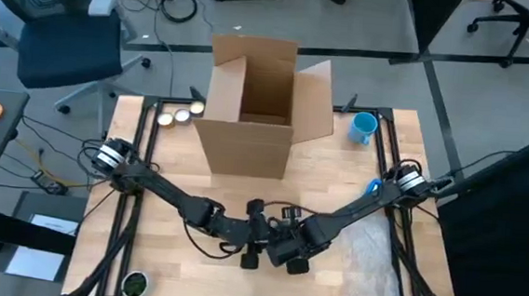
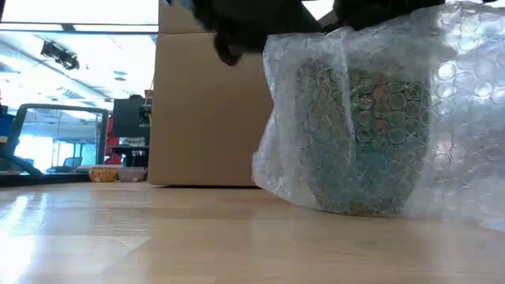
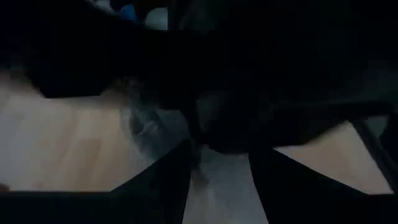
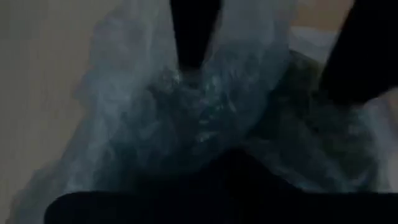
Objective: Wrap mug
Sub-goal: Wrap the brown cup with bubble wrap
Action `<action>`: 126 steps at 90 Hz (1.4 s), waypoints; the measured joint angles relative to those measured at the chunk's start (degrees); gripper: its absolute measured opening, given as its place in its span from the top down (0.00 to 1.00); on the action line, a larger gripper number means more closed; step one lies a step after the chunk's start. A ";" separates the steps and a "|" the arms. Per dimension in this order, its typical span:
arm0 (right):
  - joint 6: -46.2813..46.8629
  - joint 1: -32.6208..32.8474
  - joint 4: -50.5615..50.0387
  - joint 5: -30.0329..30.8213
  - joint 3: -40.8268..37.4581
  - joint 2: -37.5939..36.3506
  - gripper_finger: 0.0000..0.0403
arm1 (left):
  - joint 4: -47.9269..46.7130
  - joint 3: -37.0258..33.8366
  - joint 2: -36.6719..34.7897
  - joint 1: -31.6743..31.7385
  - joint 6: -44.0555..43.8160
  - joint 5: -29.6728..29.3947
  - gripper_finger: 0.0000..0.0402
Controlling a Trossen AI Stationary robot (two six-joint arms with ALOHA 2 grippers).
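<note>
A patterned greenish mug [image 2: 363,134] stands upright on the table, covered by a sheet of clear bubble wrap [image 2: 465,118]. Both grippers meet over it near the table's near edge. My right gripper [image 1: 287,252] is shut on the wrap's top. My left gripper [image 1: 251,245] faces it from the table's left, open, and a strip of wrap [image 3: 217,186] lies between its fingers. The arms hide the mug in the high view. My right gripper holds the bubble wrap where it rises to a peak [image 2: 345,35] above the mug, coming from above and the table's right. Its own body hides the fingertips. The wrap hangs down around the mug, with its lower edge on the table. Whether my left gripper touches the wrap, I cannot tell.
An open cardboard box [image 1: 254,101] stands at the far middle. A blue mug [image 1: 363,127] sits at the far right, and small round lids [image 1: 181,116] sit at the far left. A green round thing [image 1: 134,282] lies at the near left corner. Bare wood spreads to the left.
</note>
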 joint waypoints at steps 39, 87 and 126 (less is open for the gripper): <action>-1.40 0.02 -0.35 -2.21 0.15 -0.61 1.00 | -7.53 -3.53 -4.21 -7.16 -11.83 -6.37 0.63; 1.51 1.06 -2.44 2.52 0.13 -7.00 1.00 | 24.52 -6.25 10.53 -5.98 -7.18 -7.09 0.63; 1.02 2.99 10.04 3.74 -0.39 -11.12 1.00 | 26.59 -6.25 10.59 -4.15 -7.24 -7.52 0.63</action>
